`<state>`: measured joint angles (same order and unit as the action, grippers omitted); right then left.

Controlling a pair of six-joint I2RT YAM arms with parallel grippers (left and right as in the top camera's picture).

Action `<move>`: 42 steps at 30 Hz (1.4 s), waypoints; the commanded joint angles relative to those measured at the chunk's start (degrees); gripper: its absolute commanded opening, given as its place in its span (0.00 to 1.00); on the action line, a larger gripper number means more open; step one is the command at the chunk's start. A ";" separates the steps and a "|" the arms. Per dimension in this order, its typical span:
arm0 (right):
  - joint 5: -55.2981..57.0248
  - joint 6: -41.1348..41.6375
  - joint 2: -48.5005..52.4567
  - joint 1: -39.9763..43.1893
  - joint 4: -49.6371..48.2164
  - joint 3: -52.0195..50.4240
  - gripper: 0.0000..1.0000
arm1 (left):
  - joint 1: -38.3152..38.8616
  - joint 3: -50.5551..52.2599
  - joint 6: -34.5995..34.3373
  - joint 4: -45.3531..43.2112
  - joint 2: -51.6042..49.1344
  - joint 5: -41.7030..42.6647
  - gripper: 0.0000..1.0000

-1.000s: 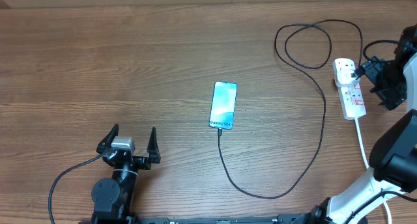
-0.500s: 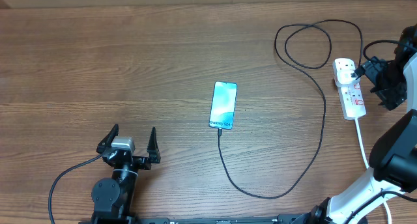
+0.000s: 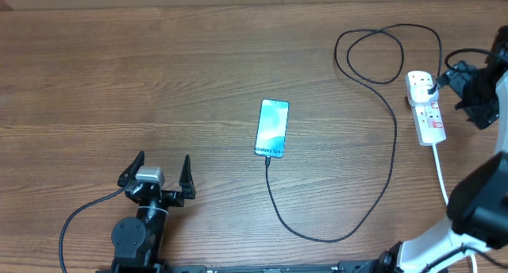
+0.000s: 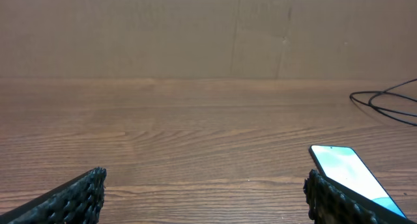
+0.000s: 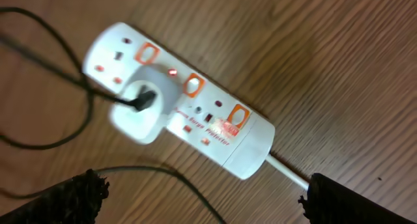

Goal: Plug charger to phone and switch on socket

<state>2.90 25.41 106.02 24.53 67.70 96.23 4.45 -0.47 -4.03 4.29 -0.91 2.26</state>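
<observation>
The phone (image 3: 271, 128) lies face up mid-table with the black charger cable (image 3: 333, 235) plugged into its near short edge. The cable loops right and back to a white adapter (image 5: 141, 107) seated in the white socket strip (image 3: 426, 108). A small red light glows on the strip (image 5: 172, 72). My right gripper (image 3: 475, 90) hovers open just right of the strip, holding nothing; in its wrist view the open fingers (image 5: 202, 201) frame the strip's cord end. My left gripper (image 3: 156, 176) is open and empty near the front left. The phone's corner shows in the left wrist view (image 4: 345, 172).
The strip's thick white cord (image 3: 440, 174) runs toward the front edge past my right arm's base. The charger cable makes a loop (image 3: 381, 55) at the back right. A cardboard wall (image 4: 208, 32) stands behind the table.
My right gripper has risen a little. The phone, cable and left arm have not moved.
</observation>
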 commanded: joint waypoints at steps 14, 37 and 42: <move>-0.04 -0.39 -12.55 -0.85 -0.13 1.29 1.00 | -0.37 0.22 1.29 0.11 0.66 -0.79 0.99; -0.04 -0.39 -14.67 -13.97 -0.13 -1.90 1.00 | -0.37 0.22 1.29 0.11 0.66 -0.79 1.00; -0.04 -0.39 -14.67 -14.80 -0.15 -6.03 1.00 | -0.37 0.22 1.29 0.11 0.66 -0.79 1.00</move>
<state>2.83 25.43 92.51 10.02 67.64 92.20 4.45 -0.47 -4.01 4.29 -0.91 2.26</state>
